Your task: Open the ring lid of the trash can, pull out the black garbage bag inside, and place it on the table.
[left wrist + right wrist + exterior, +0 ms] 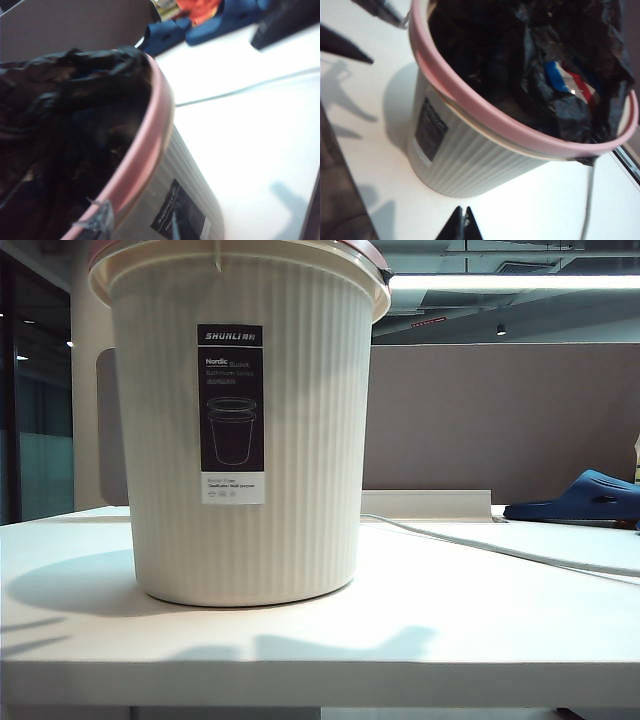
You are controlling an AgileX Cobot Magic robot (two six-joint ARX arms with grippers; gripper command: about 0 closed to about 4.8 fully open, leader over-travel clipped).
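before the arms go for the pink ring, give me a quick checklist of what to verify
1. Ring lid seated on the trash can: ok, it sits on the rim, not yet lifted.
2. Black garbage bag inside the can: ok, crumpled below the ring.
3. Right gripper ready: not ok, the fingertips are shut and off the can's side.
4. Left gripper ready: ok, it is part open near the ring.
5. Table space for the bag: ok in front of the can; a white cable and a blue slipper lie to the right.
6. Can upright: ok.
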